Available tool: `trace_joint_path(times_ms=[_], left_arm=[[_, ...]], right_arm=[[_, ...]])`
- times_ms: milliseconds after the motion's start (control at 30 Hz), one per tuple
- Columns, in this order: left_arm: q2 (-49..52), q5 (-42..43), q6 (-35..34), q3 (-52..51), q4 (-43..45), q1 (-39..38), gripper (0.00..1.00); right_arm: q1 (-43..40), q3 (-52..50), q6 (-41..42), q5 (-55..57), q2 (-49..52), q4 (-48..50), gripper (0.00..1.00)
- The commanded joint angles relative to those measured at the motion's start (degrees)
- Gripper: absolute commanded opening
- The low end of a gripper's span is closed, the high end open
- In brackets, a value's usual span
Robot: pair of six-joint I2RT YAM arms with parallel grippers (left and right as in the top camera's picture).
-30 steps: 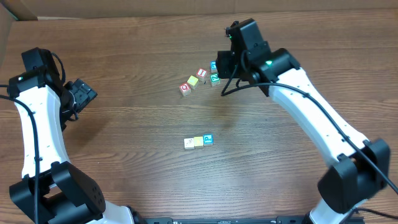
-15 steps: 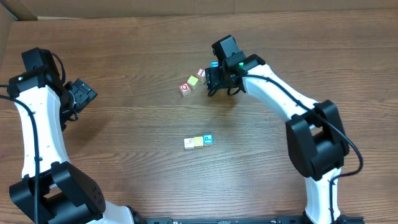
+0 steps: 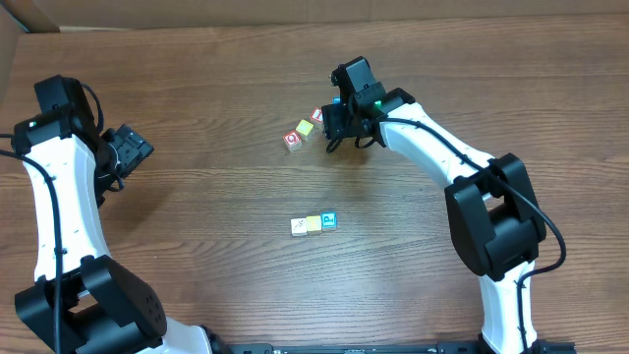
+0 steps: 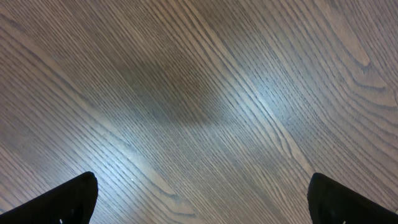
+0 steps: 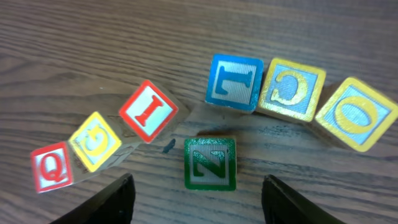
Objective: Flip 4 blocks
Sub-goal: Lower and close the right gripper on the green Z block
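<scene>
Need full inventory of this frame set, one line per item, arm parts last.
T block, C block, O block: 3, blue, yellow, yellow, far row
Z block: 1, green, alone, nearer the right wrist than T
Q block, G block, I block: 3, red, yellow, red, diagonal line left of Z
cream block, yellow block, blue block: 3, side-by-side row, mid-table
table: 1, brown wood
left gripper: 1, black, open, over bare wood
right gripper: 1, black, open, over Z

The whole table (image 3: 197,79) is viewed straight down from overhead. Bare wood is seen close up from the left wrist. The red Q block (image 3: 293,141) is shared by overhead and the near right-wrist view.
</scene>
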Motion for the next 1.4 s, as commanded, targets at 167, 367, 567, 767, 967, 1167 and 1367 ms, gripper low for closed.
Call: trace_joint_path(times_ms=[167,367,567,767,967,1167,1367], left_arm=[[-0.3,-0.1,-0.4,0.5,0.1,0.1,1.0],[-0.3,-0.1,-0.4,0.5,0.0,0.0,1.0],[-0.3,-0.1,-0.4,0.5,0.1,0.2,0.99],[-0.3,-0.1,-0.4,0.5,0.1,-0.1,1.0],[-0.3,-0.1,-0.4,0.5,0.1,0.0,1.0],[-0.3,-0.1,-0.4,0.5,0.0,0.0,1.0],[-0.3,-0.1,-0.4,0.5,0.1,0.0,1.0]], right_arm=[[0.3,0.6,-0.2,0.0,3.4,0.8,0.52],[0.3,0.6,-0.2,0.0,3.4,1.3,0.44],[0.2,0.7,-0.2,1.7,3.4,1.6,0.41],[0.2,0.7,-0.2,1.7,3.4,2.1,0.51],[0.2,0.7,-0.2,1.6,3.4,2.6,0.31],[0.2,0.7,-0.2,1.5,3.2,1.7,0.29],[0.2,0.7,-0.1,1.4,-1.0,-1.7,0.29]])
